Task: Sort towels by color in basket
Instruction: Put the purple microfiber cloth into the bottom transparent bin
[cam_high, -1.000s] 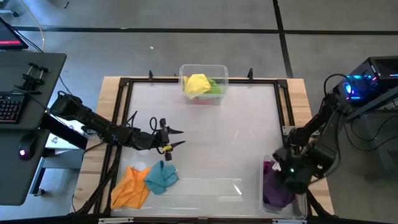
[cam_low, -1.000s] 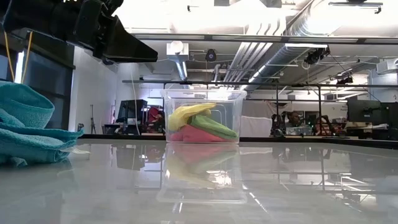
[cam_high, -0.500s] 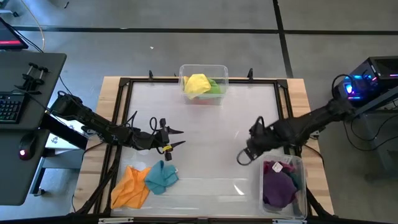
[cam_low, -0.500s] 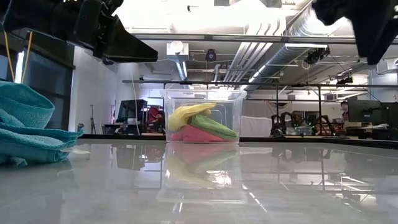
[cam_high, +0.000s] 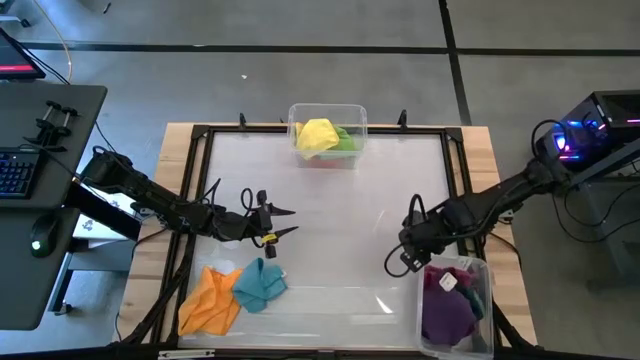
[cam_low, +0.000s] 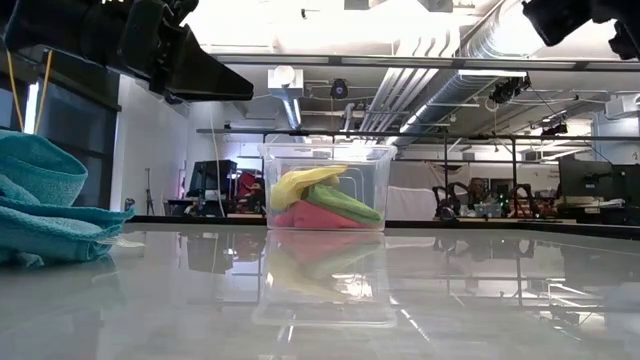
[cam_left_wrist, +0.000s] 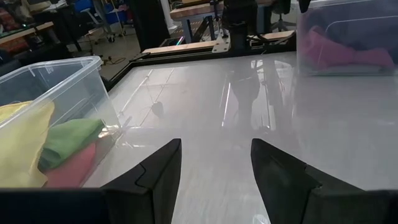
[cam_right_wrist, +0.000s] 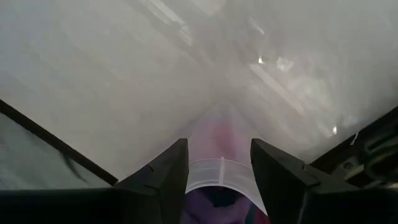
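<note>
Left arm: reaches in from the left edge, stretched well above the tabletop (cam_high: 330, 200); left gripper (cam_high: 283, 221) points toward the table's middle, fingers apart, nothing between them.

Right arm: extends from the right edge toward the near-right corner; right gripper (cam_high: 397, 262) hangs just beside the inner rim of the near-right bin (cam_high: 486, 300), fingers apart and empty.

Loose items: orange towel (cam_high: 210, 300) and teal towel (cam_high: 260, 284) lie touching each other on the tabletop near the left front corner, just in front of the left gripper. Nothing stands between either gripper and these cloths.

Containers:
- Far bin (cam_high: 328, 112), clear plastic, at the middle of the far edge: yellow towel (cam_high: 317, 134) on top, light green towel (cam_high: 346, 140) beside it, pink towel (cam_low: 315, 218) beneath.
- Near-right bin, clear plastic: purple towel (cam_high: 445, 312) and magenta towel (cam_high: 443, 279) bunched together, a small white tag showing on top.

Surroundings: a desk with keyboard (cam_high: 17, 175) and mouse beyond the table's left side.
</note>
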